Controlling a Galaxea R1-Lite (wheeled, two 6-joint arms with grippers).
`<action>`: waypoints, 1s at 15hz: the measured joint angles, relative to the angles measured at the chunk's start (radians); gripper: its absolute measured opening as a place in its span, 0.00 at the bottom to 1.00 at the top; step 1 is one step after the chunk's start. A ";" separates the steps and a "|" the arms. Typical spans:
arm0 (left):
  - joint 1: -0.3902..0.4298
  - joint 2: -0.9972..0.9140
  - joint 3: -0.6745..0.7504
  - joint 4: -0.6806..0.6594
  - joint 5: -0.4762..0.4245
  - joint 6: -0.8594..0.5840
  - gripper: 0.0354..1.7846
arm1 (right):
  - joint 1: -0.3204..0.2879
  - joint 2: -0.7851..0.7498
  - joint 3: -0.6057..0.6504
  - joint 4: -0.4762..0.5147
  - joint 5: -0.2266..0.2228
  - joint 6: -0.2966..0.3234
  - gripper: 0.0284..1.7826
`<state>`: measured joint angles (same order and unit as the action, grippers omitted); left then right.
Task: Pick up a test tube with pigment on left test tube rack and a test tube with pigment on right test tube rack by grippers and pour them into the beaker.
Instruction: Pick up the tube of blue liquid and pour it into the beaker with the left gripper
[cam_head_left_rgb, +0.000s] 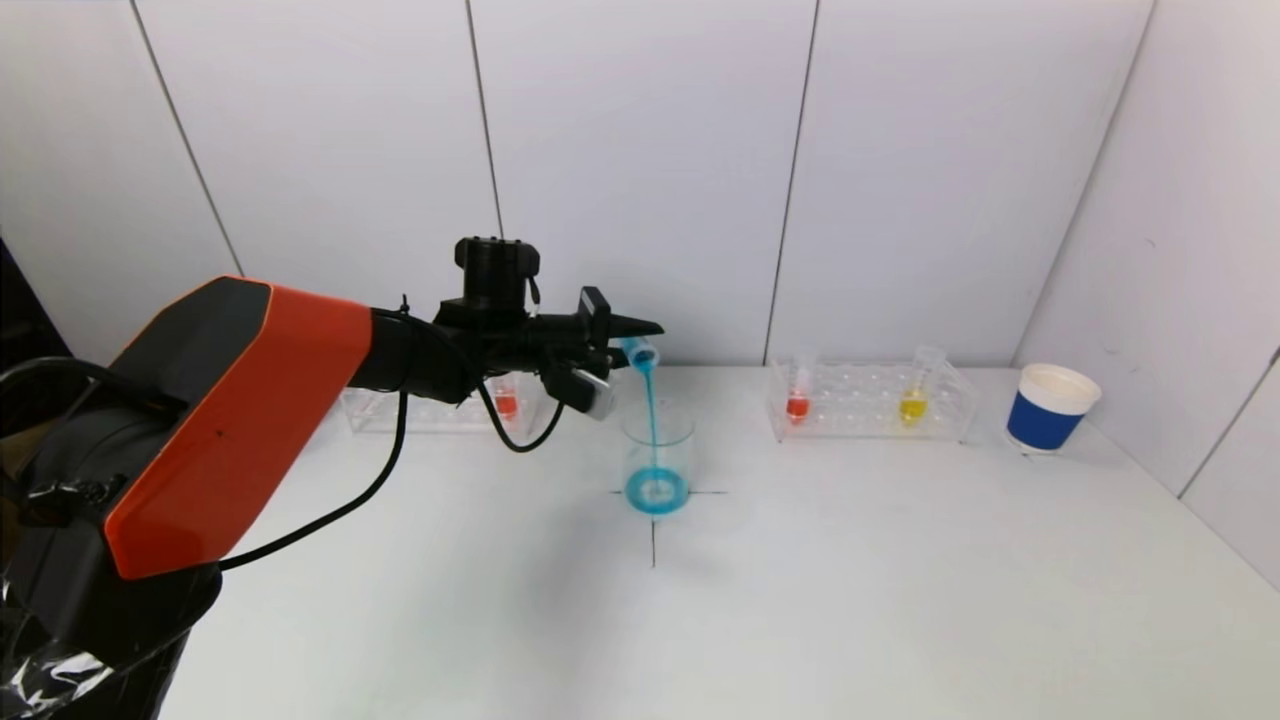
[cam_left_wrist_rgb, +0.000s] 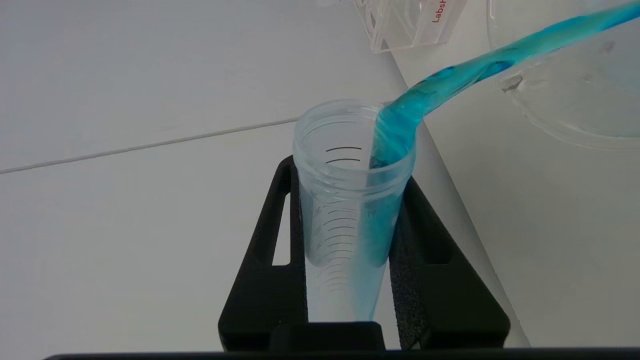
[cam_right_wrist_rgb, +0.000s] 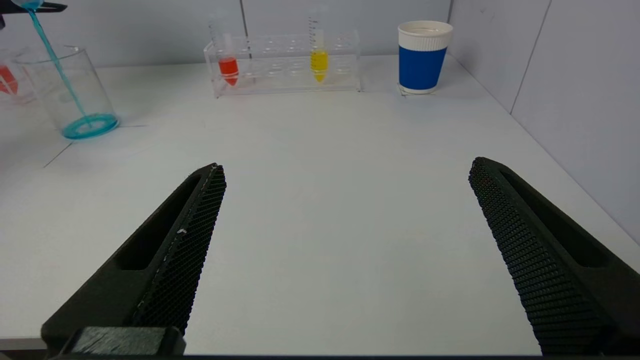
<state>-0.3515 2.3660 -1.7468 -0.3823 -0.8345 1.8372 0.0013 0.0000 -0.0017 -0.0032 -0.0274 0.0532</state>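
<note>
**1 tube tipped, blue going into the beaker**

1 arm is doing all the work here. The left claw (cam_head_left_rgb: 625, 345) is clamped on a test tube (cam_left_wrist_rgb: 350, 200), holding it tipped over just above the beaker (cam_head_left_rgb: 658, 455) in the middle of the bench (cam_head_left_rgb: 850, 580). A thin stream of blue pigment (cam_head_left_rgb: 650, 400) runs from the tube's mouth down into the beaker, and there's already a blue ring pooled at the bottom. From the left wrist view you can see the tube squeezed between both black fingers (cam_left_wrist_rgb: 265, 270), blue liquid sliding along its lower wall and over the lip.

Behind the left arm sits the left rack (cam_head_left_rgb: 440, 410), with an orange tube (cam_head_left_rgb: 506, 400) in it. The right rack (cam_head_left_rgb: 868, 402) is off to the right of the beaker, holding 2 tubes: a red-orange tube (cam_head_left_rgb: 798, 400) at its left end and a yellow tube (cam_head_left_rgb: 914, 398) further right. A blue and white paper cup (cam_head_left_rgb: 1050, 408) stands just past that rack, near the wall.

The right claw (cam_right_wrist_rgb: 345, 260) is spread wide with nothing in it, hanging over bare bench well apart from the racks.
</note>
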 joint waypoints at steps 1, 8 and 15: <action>0.000 0.001 -0.003 0.000 0.000 0.012 0.25 | 0.000 0.000 0.000 0.000 0.000 0.000 0.99; 0.000 -0.005 -0.006 0.021 0.006 0.027 0.25 | 0.000 0.000 0.000 0.000 0.000 0.000 0.99; -0.010 -0.036 -0.006 0.123 0.057 0.082 0.25 | 0.000 0.000 0.000 0.000 0.000 0.000 0.99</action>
<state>-0.3617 2.3302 -1.7530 -0.2591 -0.7774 1.9194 0.0013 0.0004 -0.0019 -0.0032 -0.0279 0.0528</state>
